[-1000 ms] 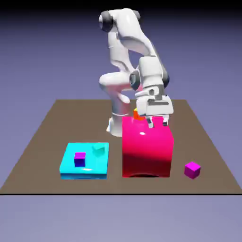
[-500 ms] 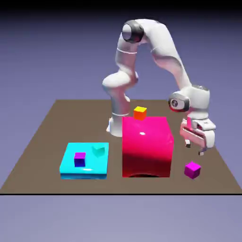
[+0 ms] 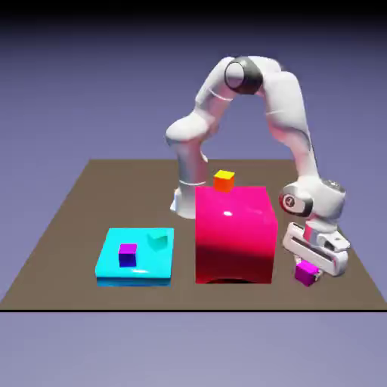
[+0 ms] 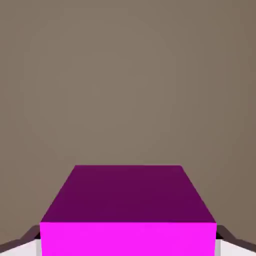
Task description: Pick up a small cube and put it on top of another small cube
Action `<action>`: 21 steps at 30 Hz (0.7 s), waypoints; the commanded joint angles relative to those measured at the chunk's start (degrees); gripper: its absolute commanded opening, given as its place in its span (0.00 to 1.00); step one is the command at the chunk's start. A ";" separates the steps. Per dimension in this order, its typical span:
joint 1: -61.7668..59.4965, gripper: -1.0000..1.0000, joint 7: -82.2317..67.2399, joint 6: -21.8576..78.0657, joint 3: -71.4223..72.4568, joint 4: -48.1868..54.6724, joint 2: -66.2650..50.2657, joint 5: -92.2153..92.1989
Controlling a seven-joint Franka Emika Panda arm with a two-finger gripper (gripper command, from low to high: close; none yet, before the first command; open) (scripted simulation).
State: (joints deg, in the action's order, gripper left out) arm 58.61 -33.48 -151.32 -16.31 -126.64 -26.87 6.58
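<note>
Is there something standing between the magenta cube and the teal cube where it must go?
Yes. The big pink-red block stands on the table between the magenta cube and the teal cube.

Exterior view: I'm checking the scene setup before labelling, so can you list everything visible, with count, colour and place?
magenta cube: one, bright magenta, on the table near the exterior view's right, between the hand's fingers
teal cube: one, teal-green, on the slab's far part
purple cube: one, dark purple, on the slab, left of the teal cube
orange cube: one, orange, at the big block's far top edge
slab: one, flat cyan, on the table's left
big block: one, pink-red, mid-table
table: one, brown
arm: one, white, arching from the far edge down to the right
hand: one, white, shut on the magenta cube
</note>
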 commanded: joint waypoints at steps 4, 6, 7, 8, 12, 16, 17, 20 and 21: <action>-1.96 0.00 3.19 4.34 -0.41 -0.44 8.04 -1.18; -5.31 0.00 4.98 5.90 -1.88 -1.09 12.19 -1.40; -6.98 0.00 5.87 6.68 -2.61 -1.41 14.27 -1.52; -8.66 0.00 6.76 7.46 -3.35 -1.73 16.34 -1.63; -16.47 0.00 6.94 10.43 -11.19 -5.44 23.18 2.32; -24.39 0.00 6.79 13.38 -19.50 -9.38 29.87 6.68; -26.37 0.00 6.76 14.12 -21.58 -10.37 31.54 7.77; -31.10 0.00 5.53 15.70 -27.81 -13.35 34.73 11.66; -31.32 0.00 3.86 15.50 -29.88 -14.39 33.72 13.65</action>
State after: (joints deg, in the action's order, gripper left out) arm 27.33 -29.64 -135.76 -46.19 -141.02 6.85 20.18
